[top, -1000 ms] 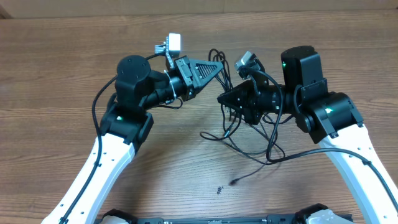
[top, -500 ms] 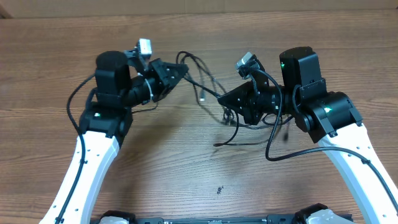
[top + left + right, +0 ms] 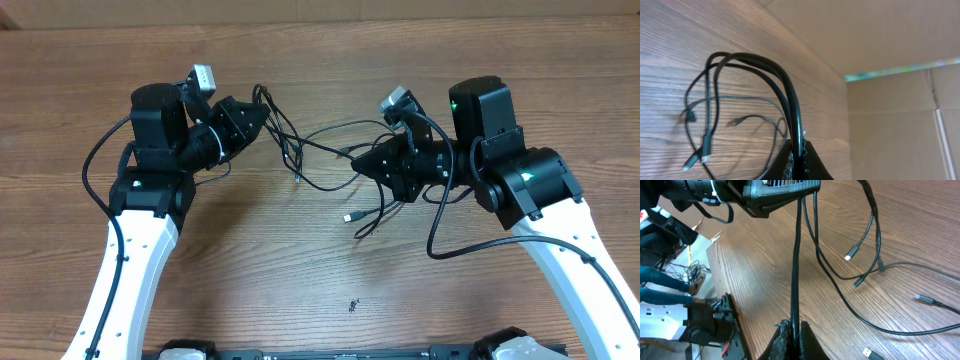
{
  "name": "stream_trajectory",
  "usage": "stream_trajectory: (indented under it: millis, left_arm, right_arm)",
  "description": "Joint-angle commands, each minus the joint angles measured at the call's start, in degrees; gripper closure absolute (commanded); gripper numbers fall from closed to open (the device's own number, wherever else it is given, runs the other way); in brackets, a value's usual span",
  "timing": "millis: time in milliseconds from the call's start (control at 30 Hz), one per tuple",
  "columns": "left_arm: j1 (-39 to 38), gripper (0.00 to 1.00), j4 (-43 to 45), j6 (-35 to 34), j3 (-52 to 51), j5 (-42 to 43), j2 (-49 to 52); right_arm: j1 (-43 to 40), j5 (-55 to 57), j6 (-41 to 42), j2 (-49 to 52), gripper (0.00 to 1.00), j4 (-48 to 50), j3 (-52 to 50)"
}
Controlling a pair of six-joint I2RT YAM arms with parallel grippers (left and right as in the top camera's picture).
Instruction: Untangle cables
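Left gripper (image 3: 262,113), upper left of centre in the overhead view, is clamped shut on the cables (image 3: 340,125). In the left wrist view its fingertips (image 3: 815,167) pinch a doubled black loop (image 3: 790,90) that arches upward and leftward from the bottom edge. Right gripper (image 3: 358,165), right of centre, is likewise closed on a cable. In the right wrist view a taut strand (image 3: 796,260) rises almost vertically from the pinched fingers toward the opposite gripper at the top edge.

Seen from overhead, the bundle's long axis runs left to right between the two grippers, dipping slightly to the right. Slack loops sag below this line onto the table (image 3: 250,260), and a silver-tipped plug (image 3: 348,217) lies lower centre, pointing lower left.

The surface is brown wood-grain laminate. A cardboard wall (image 3: 890,40) borders its far edge.
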Motion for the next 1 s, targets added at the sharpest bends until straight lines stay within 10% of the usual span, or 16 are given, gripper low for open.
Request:
stream_trajectory:
  millis: [0,167,233,333,433,533,967]
  left_arm:
    - [1.77,0.96,-1.68,7.72,0.39,-4.61,-0.59]
    - [1.77,0.95,-4.42,11.91,0.39,-4.63,-0.59]
    - [1.77,0.71,-6.6,17.66,0.39,-5.16,-0.57]
    - [1.77,0.62,-9.9,21.81,0.39,-7.61,-0.57]
    - [1.77,0.27,-12.5,25.4,0.39,-9.22,-0.57]
    - [1.77,0.15,-13.88,26.53,0.39,-10.29,-0.57]
    - [1.75,0.0,-19.8,27.43,0.39,-10.45,-0.55]
  right_arm:
    - [-0.07,-0.46,0.2,-0.48,0.96,-0.26,0.17]
    - [-0.07,-0.46,0.2,-0.48,0.96,-0.26,0.17]
    - [-0.07,-0.46,0.22,-0.48,0.96,-0.26,0.17]
    - [-0.07,-0.46,0.22,-0.48,0.96,-0.26,0.17]
    - [-0.07,-0.46,0.22,-0.48,0.96,-0.26,0.17]
    - [-0.07,-0.44,0.22,-0.48,0.96,-0.24,0.17]
    - [-0.24,-0.46,7.87,-0.48,0.96,4.52,0.17]
